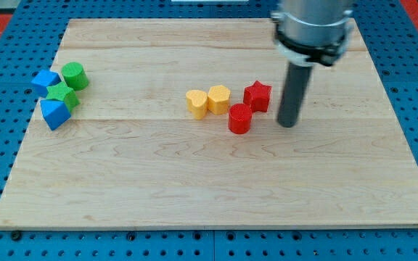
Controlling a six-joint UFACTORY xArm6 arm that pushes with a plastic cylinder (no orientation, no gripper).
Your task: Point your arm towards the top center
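Arm point(314, 29) top cut off (view's top)

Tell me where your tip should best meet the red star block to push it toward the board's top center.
My tip sits just right of the red star. I'd probably contact its lower-right side, pushing up-left; the red cylinder crowds its lower-left and the yellow blocks lie to its left.

Two red blocks point(249, 106), two yellow point(208, 100), two green point(69, 85), two blue point(51, 98); pale wood board point(194, 181); dark rod point(292, 94).
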